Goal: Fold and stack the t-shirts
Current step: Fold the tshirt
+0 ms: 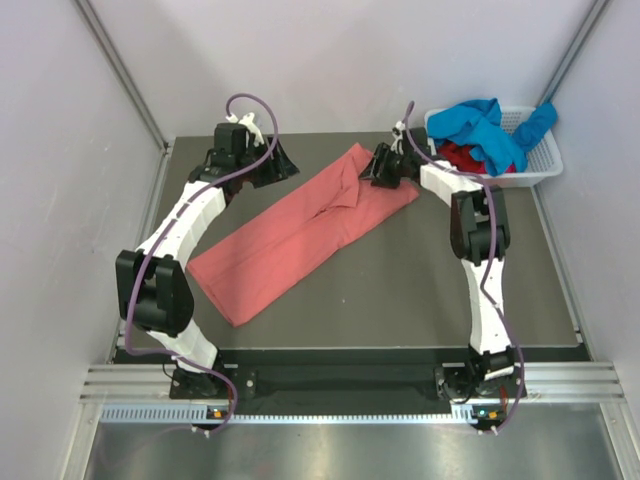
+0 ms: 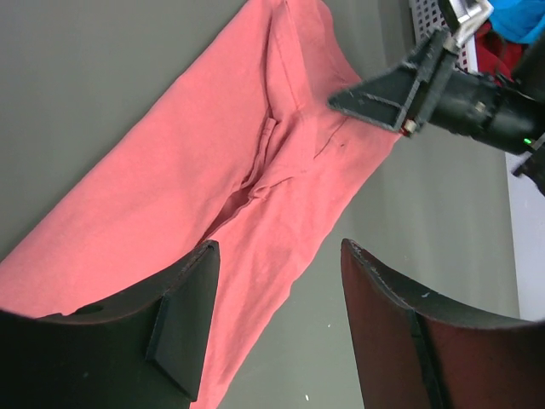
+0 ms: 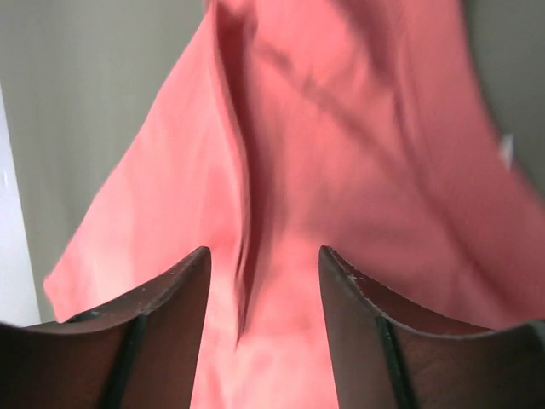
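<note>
Over shirt (image 1: 290,245), R hand (image 1: 377,166) prob. spread.

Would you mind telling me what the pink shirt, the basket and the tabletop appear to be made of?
The salmon-pink shirt looks like soft matte cloth, perhaps cotton: it creases and folds limply. The basket seems rigid white plastic, given its moulded slotted walls. The tabletop is dark grey and matte, maybe a mat or laminate; I cannot tell.
</note>
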`<state>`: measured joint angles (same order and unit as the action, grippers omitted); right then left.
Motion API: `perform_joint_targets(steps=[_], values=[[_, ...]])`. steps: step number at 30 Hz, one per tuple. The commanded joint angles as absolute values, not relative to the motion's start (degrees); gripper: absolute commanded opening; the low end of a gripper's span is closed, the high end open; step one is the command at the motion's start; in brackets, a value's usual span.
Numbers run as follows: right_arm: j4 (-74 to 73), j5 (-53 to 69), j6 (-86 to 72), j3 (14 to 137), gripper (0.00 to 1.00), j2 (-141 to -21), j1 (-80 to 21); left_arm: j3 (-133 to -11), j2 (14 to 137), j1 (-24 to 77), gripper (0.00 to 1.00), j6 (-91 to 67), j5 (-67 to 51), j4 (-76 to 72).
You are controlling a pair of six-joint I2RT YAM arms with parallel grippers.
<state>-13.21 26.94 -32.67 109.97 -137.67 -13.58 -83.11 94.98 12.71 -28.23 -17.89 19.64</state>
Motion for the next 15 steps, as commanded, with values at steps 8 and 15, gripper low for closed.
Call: perform_joint_targets(steps=[8, 15], values=[[-8.44, 33.04, -28.91, 99.84, 0.57, -127.35, -13.71, -84.38, 91.76, 12.3, 0.63, -30.14, -20.13, 18.81], [-9.75, 33.75, -29.44, 106.59, 0.57, -133.49, -14.76, -83.41, 91.14, 12.3, 0.63, -30.41, -20.13, 18.37]])
